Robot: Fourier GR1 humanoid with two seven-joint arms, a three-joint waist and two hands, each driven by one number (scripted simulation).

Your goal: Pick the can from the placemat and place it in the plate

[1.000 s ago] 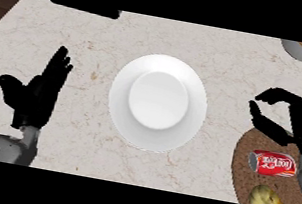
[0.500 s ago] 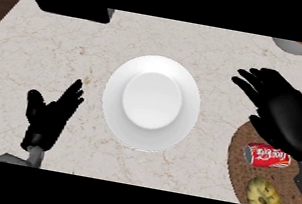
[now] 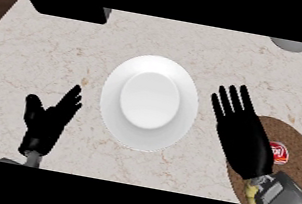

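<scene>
The right hand (image 3: 244, 135) hovers flat, fingers straight and spread, holding nothing, over the inner edge of the placemat (image 3: 297, 145) and just left of the can. The left hand (image 3: 47, 121) rests open near the lower left of the counter (image 3: 42, 54). The plate (image 3: 150, 103) lies in the middle, bare. The can (image 3: 278, 153) is on the placemat, mostly hidden by the hand; it seems to lie on its side, long axis roughly across the view, though I cannot tell which end points where. A can on its side may roll if the fingers close off-centre.
</scene>
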